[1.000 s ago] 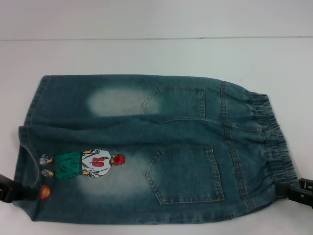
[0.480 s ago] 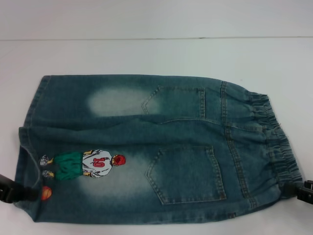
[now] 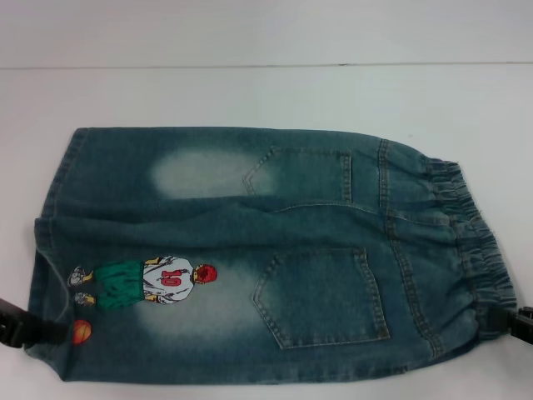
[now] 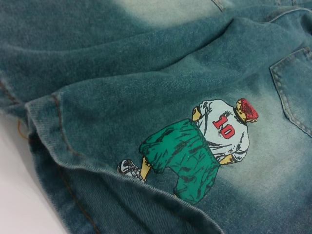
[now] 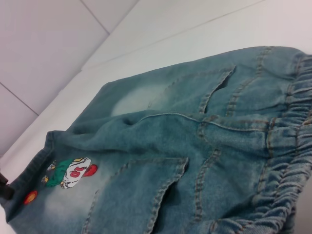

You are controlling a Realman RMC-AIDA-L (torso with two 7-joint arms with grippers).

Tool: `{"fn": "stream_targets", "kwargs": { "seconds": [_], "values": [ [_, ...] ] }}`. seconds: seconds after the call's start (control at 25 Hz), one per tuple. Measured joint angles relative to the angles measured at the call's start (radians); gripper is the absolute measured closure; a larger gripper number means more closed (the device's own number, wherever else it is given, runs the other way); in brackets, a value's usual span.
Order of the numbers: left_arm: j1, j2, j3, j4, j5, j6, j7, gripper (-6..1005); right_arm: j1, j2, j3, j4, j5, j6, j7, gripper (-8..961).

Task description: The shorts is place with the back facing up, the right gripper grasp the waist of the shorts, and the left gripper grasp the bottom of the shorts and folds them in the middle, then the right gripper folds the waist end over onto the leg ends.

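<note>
White table (image 3: 266, 92), denim shorts (image 3: 250, 250) flat — left tool (image 3: 21, 329), right tool (image 3: 523, 323), grips unclear

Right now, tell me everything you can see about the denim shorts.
The denim shorts are faded blue-green jeans fabric, lying flat and back up on the white table, elastic waistband toward the robot's right. Two back pockets show, and a printed basketball player wearing number 10 sits by the leg hems. The left gripper meets the near hem corner, the right gripper the waistband's near end.
</note>
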Motion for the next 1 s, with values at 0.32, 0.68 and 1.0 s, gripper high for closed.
{"fn": "stream_targets", "kwargs": {
  "seconds": [0.32,0.68,1.0],
  "values": [
    [0.008,0.000,-0.002,0.000,0.001,0.005,0.001,979,0.006,0.000,-0.001,0.000,0.000,-0.010,-0.005,897],
    [0.010,0.006,-0.013,0.007,0.002,-0.005,0.008,980,0.006,0.004,0.019,0.000,0.007,-0.007,-0.011,898],
    [0.017,0.015,-0.044,0.018,0.004,0.002,0.013,981,0.022,0.016,0.033,-0.021,0.008,-0.006,-0.018,899]
  ]
}}
